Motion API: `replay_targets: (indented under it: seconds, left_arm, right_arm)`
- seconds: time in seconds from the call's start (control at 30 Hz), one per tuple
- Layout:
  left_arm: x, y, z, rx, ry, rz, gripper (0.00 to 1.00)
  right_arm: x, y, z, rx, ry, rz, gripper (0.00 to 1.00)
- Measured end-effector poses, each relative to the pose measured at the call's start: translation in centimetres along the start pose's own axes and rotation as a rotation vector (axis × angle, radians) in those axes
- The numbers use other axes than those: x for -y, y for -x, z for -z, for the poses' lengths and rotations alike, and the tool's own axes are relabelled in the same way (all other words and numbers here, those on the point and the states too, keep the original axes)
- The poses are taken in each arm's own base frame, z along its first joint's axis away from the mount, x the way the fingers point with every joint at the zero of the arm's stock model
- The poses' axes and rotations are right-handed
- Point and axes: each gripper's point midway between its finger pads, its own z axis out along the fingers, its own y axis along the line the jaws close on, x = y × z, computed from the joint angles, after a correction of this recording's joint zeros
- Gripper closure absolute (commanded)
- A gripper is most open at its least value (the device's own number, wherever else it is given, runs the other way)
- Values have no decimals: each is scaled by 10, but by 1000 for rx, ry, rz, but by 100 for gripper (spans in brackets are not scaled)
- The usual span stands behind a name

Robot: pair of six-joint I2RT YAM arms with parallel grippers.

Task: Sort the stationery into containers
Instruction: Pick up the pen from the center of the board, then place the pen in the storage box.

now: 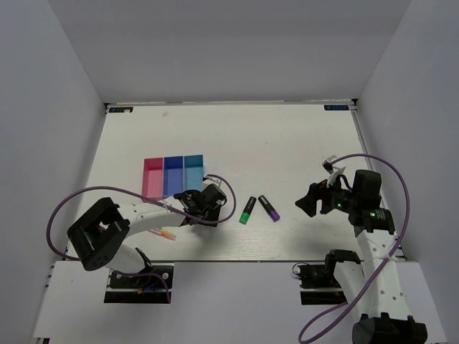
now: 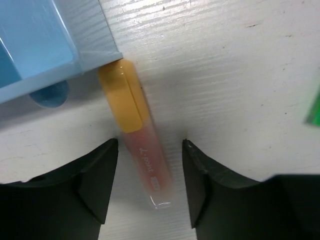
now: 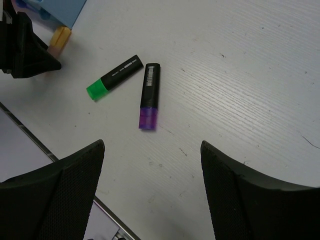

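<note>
Orange-pink marker [image 2: 145, 162] lies on the tabletop [image 2: 240, 75], its yellow cap touching the light blue bin [image 2: 75, 62], between the wide-spread jaws of the left claw [image 2: 149, 147]; a grasp looks in hand, so closing comes next.

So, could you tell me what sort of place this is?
Likely a robotics lab cell: a white table enclosed by white walls, with the left arm and right arm mounted at its edge.

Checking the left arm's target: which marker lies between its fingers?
The orange-pink marker with the yellow cap, by the light blue bin; the green marker and purple marker lie outside them.
</note>
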Motion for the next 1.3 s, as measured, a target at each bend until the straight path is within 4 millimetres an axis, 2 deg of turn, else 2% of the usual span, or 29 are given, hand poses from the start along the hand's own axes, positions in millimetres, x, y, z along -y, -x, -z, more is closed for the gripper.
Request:
replay_targets:
  seconds: [0.1, 0.13, 0.27, 0.37, 0.5, 0.57, 0.63, 0.73, 0.77, 0.83, 0.9, 1.0, 1.1, 1.2, 1.3]
  left_arm:
    - [3, 0, 0, 12, 10, 8, 54]
    - [3, 0, 0, 15, 14, 10, 64]
    - [4, -1, 1, 25, 21, 19, 79]
    - [2, -6, 4, 18, 24, 17, 85]
    - [8, -15, 19, 7, 3, -35, 87]
    - [15, -10, 36, 28, -29, -59, 87]
    - [26, 8, 58, 76, -76, -60, 87]
    - [34, 51, 96, 194, -147, -16, 88]
    - [30, 65, 108, 229, -153, 6, 89]
    - [12, 91, 123, 287, -135, 69, 94]
    - [-19, 110, 126, 314, -77, 146, 98]
    - [-81, 125, 117, 312, 56, 283, 99]
    - [-133, 123, 107, 272, 170, 379, 99]
    - [-159, 123, 97, 223, 217, 415, 99]
    - [-175, 124, 85, 179, 232, 426, 97]
  right_arm:
    - [-1, 2, 1, 7, -1, 6, 20]
    - [-1, 2, 2, 8, -1, 7, 20]
    - [-2, 3, 3, 14, -3, 13, 20]
    - [-2, 4, 3, 16, -3, 15, 20]
    - [-3, 4, 4, 19, -4, 17, 20]
    - [-3, 4, 4, 21, -4, 18, 20]
    - [-3, 5, 4, 21, -4, 18, 22]
    - [-4, 6, 5, 22, -4, 17, 49]
    - [-4, 5, 5, 20, -3, 17, 72]
    - [-5, 5, 5, 17, 1, 14, 85]
    - [-5, 4, 5, 16, 2, 6, 85]
    - [-5, 5, 5, 16, 2, 3, 72]
    - [-6, 4, 5, 16, 3, 4, 64]
    - [-6, 4, 5, 14, 5, 4, 62]
    - [-6, 4, 4, 10, 8, 1, 55]
